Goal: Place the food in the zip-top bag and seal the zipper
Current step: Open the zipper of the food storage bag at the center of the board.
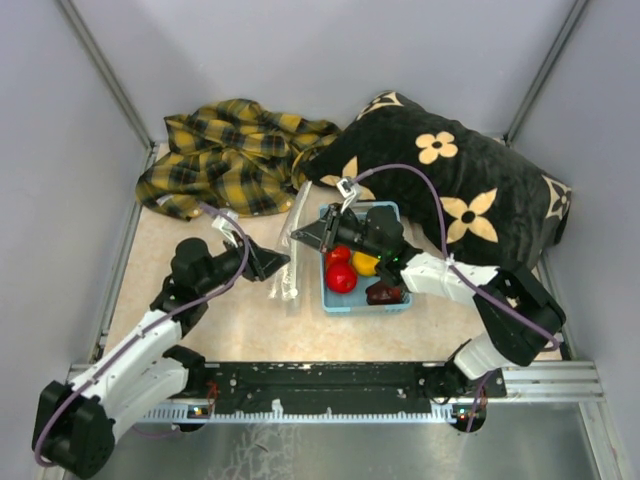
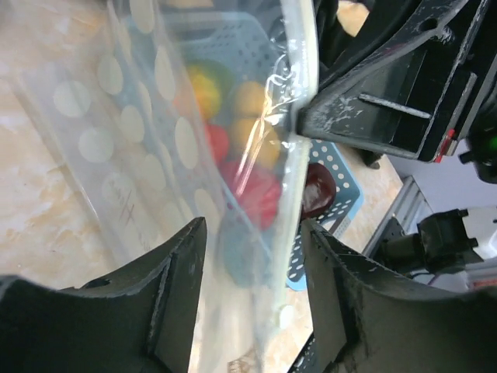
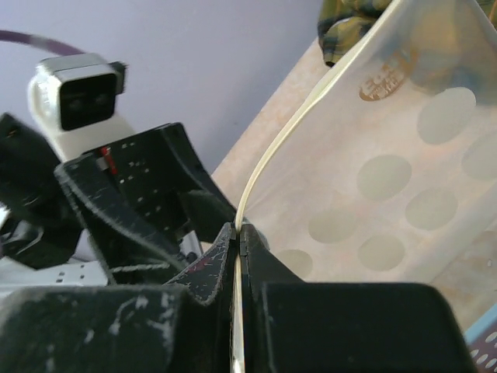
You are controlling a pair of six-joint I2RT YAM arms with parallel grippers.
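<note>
The clear dotted zip-top bag (image 1: 288, 255) stands on edge between my two grippers, left of the light-blue basket (image 1: 395, 213). The food lies in the basket: red fruits (image 1: 341, 279), an orange-yellow one (image 1: 365, 264) and a dark maroon one (image 1: 384, 294). In the left wrist view the fruits (image 2: 252, 190) show through the bag (image 2: 116, 140). My right gripper (image 1: 302, 236) (image 3: 239, 231) is shut on the whitish zipper (image 3: 272, 155) (image 2: 301, 70). My left gripper (image 1: 278, 262) (image 2: 252, 233) is open, with the bag's zipper edge between its fingers.
A yellow plaid cloth (image 1: 235, 155) and a black flowered pillow (image 1: 450, 185) lie at the back, the pillow touching the basket's far side. Grey walls close in both sides. The arm-mount rail (image 1: 330, 380) runs along the near edge.
</note>
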